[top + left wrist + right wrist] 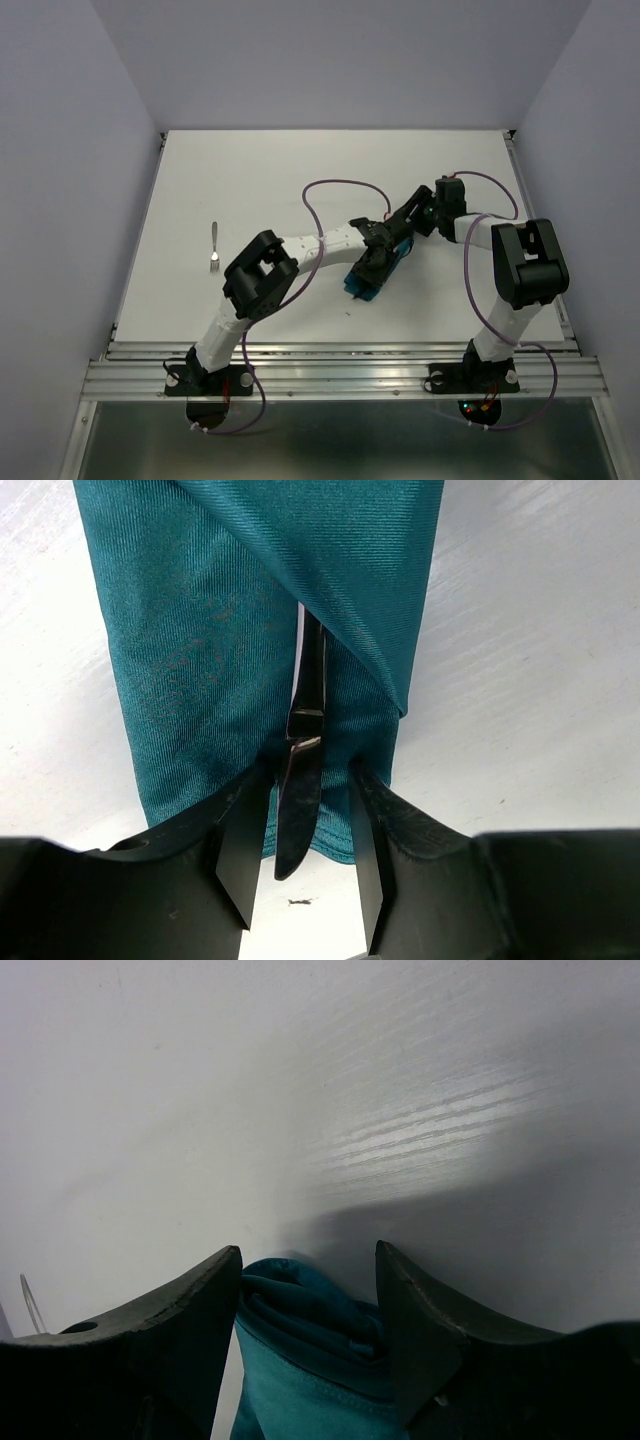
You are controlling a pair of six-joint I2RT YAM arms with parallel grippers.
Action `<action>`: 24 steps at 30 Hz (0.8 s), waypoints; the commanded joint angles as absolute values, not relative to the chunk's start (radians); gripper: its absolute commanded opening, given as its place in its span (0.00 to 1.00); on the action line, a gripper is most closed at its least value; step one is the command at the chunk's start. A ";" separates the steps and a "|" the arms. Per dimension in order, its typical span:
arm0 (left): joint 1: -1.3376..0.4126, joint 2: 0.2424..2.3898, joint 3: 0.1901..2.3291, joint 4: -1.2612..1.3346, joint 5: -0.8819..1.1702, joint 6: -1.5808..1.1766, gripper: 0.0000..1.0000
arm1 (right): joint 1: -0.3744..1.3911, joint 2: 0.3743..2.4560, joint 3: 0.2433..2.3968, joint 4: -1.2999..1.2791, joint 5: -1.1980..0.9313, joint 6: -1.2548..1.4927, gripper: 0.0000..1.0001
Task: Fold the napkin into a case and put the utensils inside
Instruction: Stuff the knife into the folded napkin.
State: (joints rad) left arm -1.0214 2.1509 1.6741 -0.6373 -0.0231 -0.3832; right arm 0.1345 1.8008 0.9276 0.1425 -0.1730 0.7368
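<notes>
Napkin [360,284] cloth, teal and plain, lies folded into a long narrow case near the middle of the white table [280,180], running aslant between the two grippers. The left gripper [374,262] sits over its nearer end, and the right gripper [405,232] meets its farther end.

In the left wrist view the napkin [200,630] stretches away from the left gripper [308,810], with a diagonal flap folded across its upper part. A dark, shiny knife [305,750] lies lengthwise on the cloth. Its far end is tucked under the flap, and its near end sticks out just past the cloth's edge, between the fingers [245,850]. Those fingers stand spread, one on each side of the knife, with a strip of teal showing between the blade and the right-hand finger, so the knife is not pinched.

In the right wrist view a bunched, rolled end of the napkin [300,1360] fills the space between the jaws of the right gripper [308,1255]. The cloth touches both inner faces, so it is clamped there.

A fork [213,247] lies alone on the table, well apart to the left of the case.
</notes>
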 commanded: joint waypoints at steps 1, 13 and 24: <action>-1.003 2.115 1.651 -0.635 -0.031 -0.371 0.49 | 0.147 1.844 0.920 0.054 -0.156 0.710 0.62; -1.003 2.146 1.620 -0.638 -0.034 -0.374 0.36 | 0.147 1.845 0.920 0.052 -0.156 0.712 0.62; -1.003 2.118 1.700 -0.678 -0.071 -0.367 0.28 | 0.147 1.841 0.917 0.054 -0.158 0.715 0.62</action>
